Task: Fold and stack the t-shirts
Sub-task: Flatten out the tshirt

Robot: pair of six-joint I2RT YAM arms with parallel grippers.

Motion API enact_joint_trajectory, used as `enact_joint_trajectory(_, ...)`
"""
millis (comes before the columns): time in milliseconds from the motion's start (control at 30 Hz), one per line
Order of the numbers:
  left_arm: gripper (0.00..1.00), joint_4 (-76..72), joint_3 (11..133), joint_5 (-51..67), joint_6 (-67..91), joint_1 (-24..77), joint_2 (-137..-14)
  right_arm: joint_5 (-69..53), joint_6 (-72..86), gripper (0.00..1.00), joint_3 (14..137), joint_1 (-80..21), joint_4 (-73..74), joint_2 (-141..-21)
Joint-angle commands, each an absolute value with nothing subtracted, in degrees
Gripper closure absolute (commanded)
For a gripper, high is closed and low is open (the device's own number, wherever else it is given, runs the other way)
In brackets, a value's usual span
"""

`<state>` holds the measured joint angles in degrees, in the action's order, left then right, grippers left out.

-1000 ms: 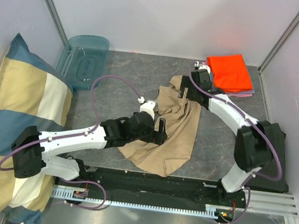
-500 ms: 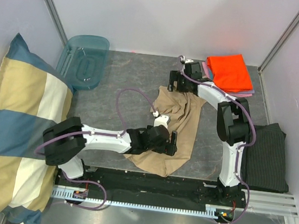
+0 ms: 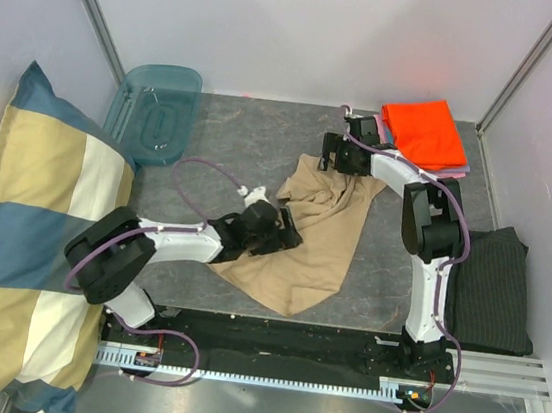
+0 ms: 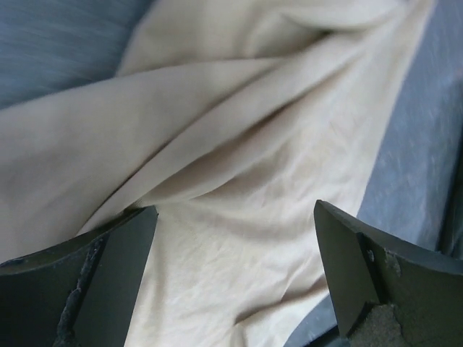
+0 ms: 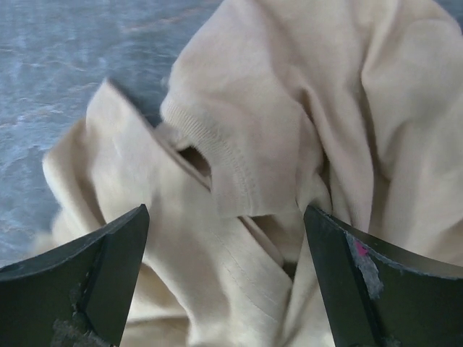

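top external shows the tan t-shirt [image 3: 317,242] crumpled, unfolded, heavily creased.

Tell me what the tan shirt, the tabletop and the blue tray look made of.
The shirt looks like soft matte knit, probably cotton: ribbed collar band, limp folds. The tabletop is grey, mottled and matte; stone-look laminate or a mat, can't tell which. The tray looks like glossy translucent teal plastic: the surface shows through it.
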<state>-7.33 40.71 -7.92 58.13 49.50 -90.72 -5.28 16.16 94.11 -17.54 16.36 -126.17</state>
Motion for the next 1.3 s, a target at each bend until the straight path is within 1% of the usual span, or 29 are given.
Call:
enact_joint_trajectory(0,0.00,6.41,37.26,-13.00,58.54,42.38,-87.55,1.57,19.16,0.02,90.62,-16.79,22.67,-123.49)
enact_joint_trajectory(133,0.00,8.96,39.02,-14.50,56.26,35.70,-85.87,2.11,21.09,0.02,85.19,-16.79,23.73,-120.86)
enact_joint_trajectory(267,0.00,8.97,42.70,-13.80,53.79,29.72,-87.62,2.90,23.64,0.02,78.94,-16.79,23.99,-115.77)
enact_joint_trajectory(400,0.00,8.70,47.54,-13.71,50.55,27.60,-91.93,3.08,25.49,0.02,69.47,-16.79,22.86,-109.70)
enact_joint_trajectory(700,0.00,8.17,58.88,-12.92,46.58,24.00,-102.12,1.94,28.03,0.02,53.11,-17.05,22.50,-94.50)
enact_joint_trajectory(967,0.00,8.09,66.09,-12.31,43.25,22.76,-107.84,0.17,34.09,0.02,40.45,-19.86,25.65,-77.10)
enact_joint_trajectory(1033,0.00,8.17,67.32,-11.78,42.98,22.76,-108.89,0.17,35.24,0.02,38.94,-21.27,26.80,-72.63)
enact_joint_trajectory(1133,0.00,8.26,67.33,-11.16,42.98,22.76,-109.07,1.05,36.12,0.02,37.44,-21.45,27.51,-69.53)
enact_joint_trajectory(1200,0.00,8.17,66.89,-10.90,43.15,22.76,-108.81,3.42,35.25,0.02,38.49,-21.36,26.81,-70.57)
enact_joint_trajectory(1267,0.00,8.17,65.83,-10.64,43.42,22.76,-108.29,3.34,33.76,0.02,41.73,-21.36,26.37,-75.48)
